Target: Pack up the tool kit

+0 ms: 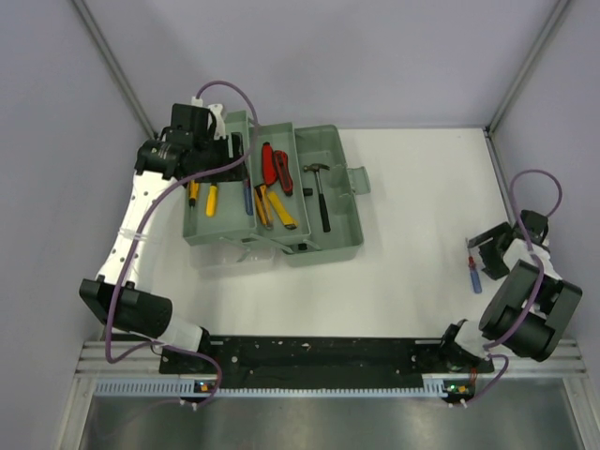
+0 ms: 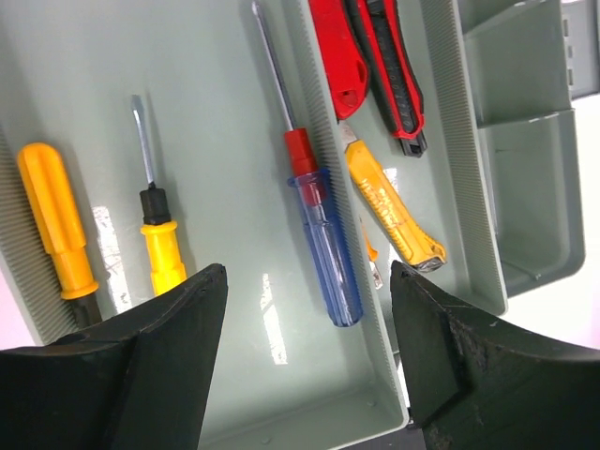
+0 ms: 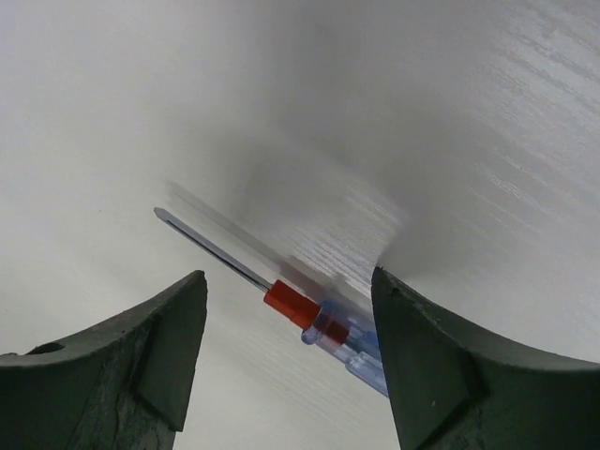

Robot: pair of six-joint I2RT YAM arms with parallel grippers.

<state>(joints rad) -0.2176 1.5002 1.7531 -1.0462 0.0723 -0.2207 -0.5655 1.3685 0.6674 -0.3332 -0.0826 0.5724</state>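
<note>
- Nearest the arm bases, the right gripper (image 3: 286, 281) hangs low over the white table (image 1: 412, 187). Its jaws stand apart and grasp nothing.
- Directly beneath that gripper a loose screwdriver (image 3: 328, 328) with a clear blue handle and a red collar lies flat on the table. Its shaft runs out between the two fingers, and its handle passes under the finger on the right of the wrist view. Whether that finger touches it cannot be told.
- Farther back, the left gripper (image 2: 307, 272) hovers over the outermost tray (image 2: 225, 112) of the grey-green toolbox (image 1: 342, 234). It too is spread wide and holds nothing.
- Just below its fingertips lies a second blue-handled screwdriver (image 2: 328, 253), against the tray's inner wall.
- Off toward its left finger, two yellow-handled screwdrivers (image 2: 56, 216) (image 2: 161, 248) lie side by side in the same tray.
- Beyond its right finger, the next tray holds a yellow utility knife (image 2: 389, 206), a red-and-black knife (image 2: 389, 66) and a red-handled tool (image 2: 337, 47).
- Farthest from that gripper, the black hammer (image 1: 321, 197) lies in the box's deep base.
- The toolbox stands open, well apart from the right gripper.
</note>
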